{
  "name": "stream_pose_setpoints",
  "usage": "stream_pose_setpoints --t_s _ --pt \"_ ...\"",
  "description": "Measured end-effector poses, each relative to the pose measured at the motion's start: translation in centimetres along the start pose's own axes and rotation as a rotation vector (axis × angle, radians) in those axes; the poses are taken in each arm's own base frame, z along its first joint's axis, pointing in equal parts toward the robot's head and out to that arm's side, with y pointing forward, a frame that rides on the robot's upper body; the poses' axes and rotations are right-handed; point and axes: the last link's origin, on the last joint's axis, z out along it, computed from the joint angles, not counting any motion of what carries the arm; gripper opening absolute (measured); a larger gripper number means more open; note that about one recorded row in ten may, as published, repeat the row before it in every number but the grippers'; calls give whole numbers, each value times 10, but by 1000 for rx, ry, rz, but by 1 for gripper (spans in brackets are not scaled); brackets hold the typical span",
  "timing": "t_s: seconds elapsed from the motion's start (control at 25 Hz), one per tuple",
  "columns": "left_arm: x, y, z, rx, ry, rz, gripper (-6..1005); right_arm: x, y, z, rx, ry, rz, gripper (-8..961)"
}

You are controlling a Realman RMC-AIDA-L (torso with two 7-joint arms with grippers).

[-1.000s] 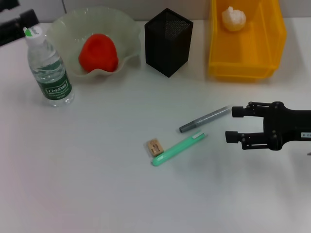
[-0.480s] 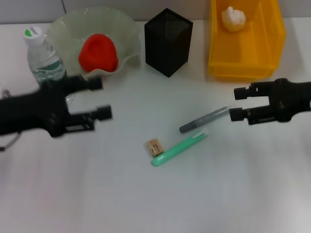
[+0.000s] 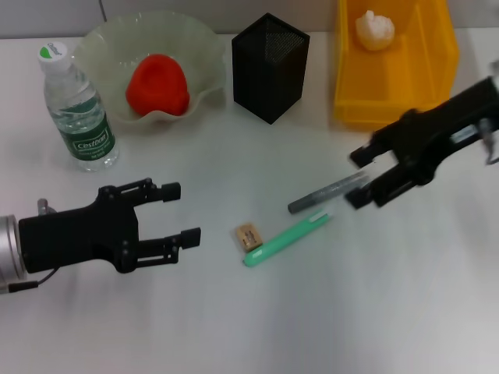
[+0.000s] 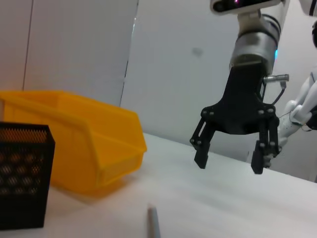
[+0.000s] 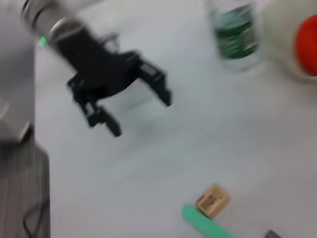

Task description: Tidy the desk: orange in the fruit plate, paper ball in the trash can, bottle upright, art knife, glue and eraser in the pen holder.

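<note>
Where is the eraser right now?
In the head view the eraser lies on the desk near centre, beside the green pen-shaped item's lower end, between the two open pincers.

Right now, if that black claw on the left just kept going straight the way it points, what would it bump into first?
The left gripper, jaws open, points across the table toward the eraser, with the green glue stick just beyond. The eraser is probably first in line, though the gripper's exact height above the table is unclear, so it might pass over.

The white counter (image 3: 374,312) carries a bottle (image 3: 78,117), fruit plate (image 3: 101,47), pen holder (image 3: 269,66), yellow bin (image 3: 394,86), plus eraser (image 3: 248,236), green knife (image 3: 287,238) and grey glue (image 3: 327,192) between both arms' fingers.
</note>
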Motion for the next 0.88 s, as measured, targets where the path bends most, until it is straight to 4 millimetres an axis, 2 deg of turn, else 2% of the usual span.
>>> stream_pose_setpoints --t_s 0.16,0.32,0.6,0.88 --pt "-3 1 -1 -2 -5 -11 803 -18 3 23 -6 93 -140 651" --pt "-4 1 -2 1 -5 -18 803 -26 4 40 11 197 -229 648" --pt "-4 1 -2 2 -5 -18 803 -31 3 61 53 309 -359 642" --pt "-5 1 1 11 -6 -20 803 -27 2 77 74 369 -437 636"
